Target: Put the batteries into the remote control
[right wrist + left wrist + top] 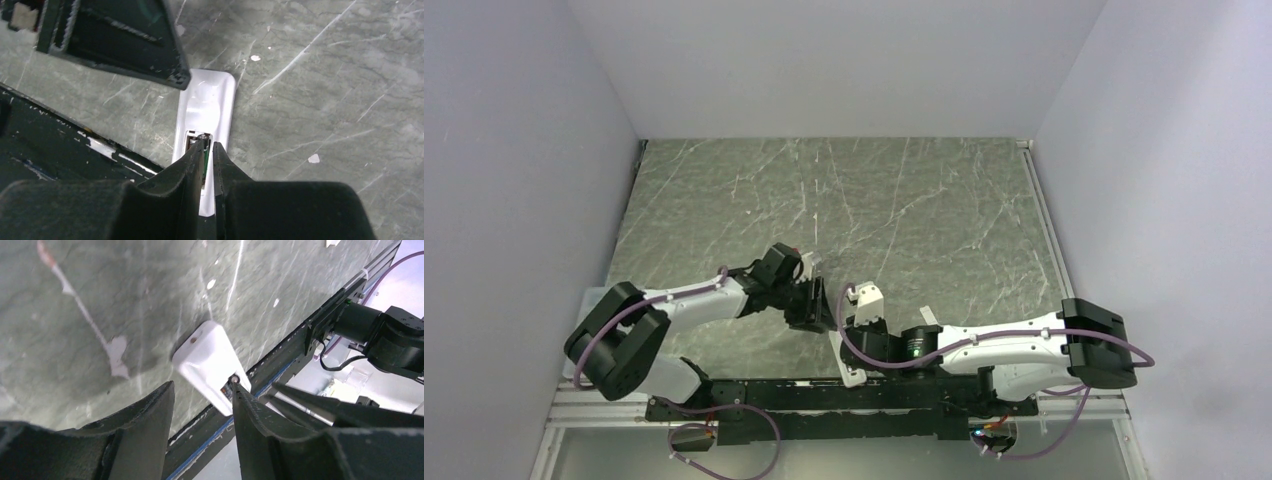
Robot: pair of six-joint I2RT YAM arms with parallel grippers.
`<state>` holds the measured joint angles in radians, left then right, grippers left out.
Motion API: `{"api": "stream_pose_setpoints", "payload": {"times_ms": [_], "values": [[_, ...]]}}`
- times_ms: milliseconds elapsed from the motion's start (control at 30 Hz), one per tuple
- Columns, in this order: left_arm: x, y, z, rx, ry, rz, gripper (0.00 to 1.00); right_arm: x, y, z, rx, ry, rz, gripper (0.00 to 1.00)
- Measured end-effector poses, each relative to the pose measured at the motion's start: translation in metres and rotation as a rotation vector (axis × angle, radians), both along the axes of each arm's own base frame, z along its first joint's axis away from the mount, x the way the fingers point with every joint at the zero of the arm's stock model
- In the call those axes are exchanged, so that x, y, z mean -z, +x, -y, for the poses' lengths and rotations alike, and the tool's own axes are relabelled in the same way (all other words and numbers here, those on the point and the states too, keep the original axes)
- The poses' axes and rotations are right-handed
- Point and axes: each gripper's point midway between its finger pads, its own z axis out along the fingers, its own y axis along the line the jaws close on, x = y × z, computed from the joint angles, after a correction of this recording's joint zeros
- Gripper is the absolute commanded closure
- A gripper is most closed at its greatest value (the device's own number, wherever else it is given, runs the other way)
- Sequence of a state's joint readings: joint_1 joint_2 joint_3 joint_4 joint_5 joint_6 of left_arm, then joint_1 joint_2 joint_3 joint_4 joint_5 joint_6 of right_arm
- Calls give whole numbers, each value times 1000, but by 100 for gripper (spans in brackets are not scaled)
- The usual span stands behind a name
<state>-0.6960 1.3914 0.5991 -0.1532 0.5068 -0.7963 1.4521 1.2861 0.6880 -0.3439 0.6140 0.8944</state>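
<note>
Right pincer [209,144]: fingers drawn almost together, with only a narrow slit between the tips. They stand directly over the open compartment [193,139] of the remote [207,102]. Something dark sits in the slit; it cannot be told whether it is a cell.

The remote lies flat, plain back up, at the near edge of the tabletop [874,200], just beside the black rail [824,395].

Left pincer [202,387]: fingers partly open, gripping nothing. One tip is over the remote's far end (contact cannot be confirmed).

The tabletop is grey-green stone-patterned, with pale veins and several small white chips [314,158]. One long pale scuff [116,352] is seen from the left wrist.

The room is plain, with pale walls [824,60] closing the tabletop on three sides.
</note>
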Motion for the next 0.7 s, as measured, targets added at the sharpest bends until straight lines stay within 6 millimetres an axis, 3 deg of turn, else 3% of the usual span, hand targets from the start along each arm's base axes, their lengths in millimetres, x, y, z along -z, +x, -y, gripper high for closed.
{"api": "stream_pose_setpoints", "payload": {"times_ms": [400,700], "values": [[4,20,21,94,29,68,50,5,0,2,6,29,-84,89],[-11,20,32,135,0,99,52,10,0,9,13,29,-93,90]]}}
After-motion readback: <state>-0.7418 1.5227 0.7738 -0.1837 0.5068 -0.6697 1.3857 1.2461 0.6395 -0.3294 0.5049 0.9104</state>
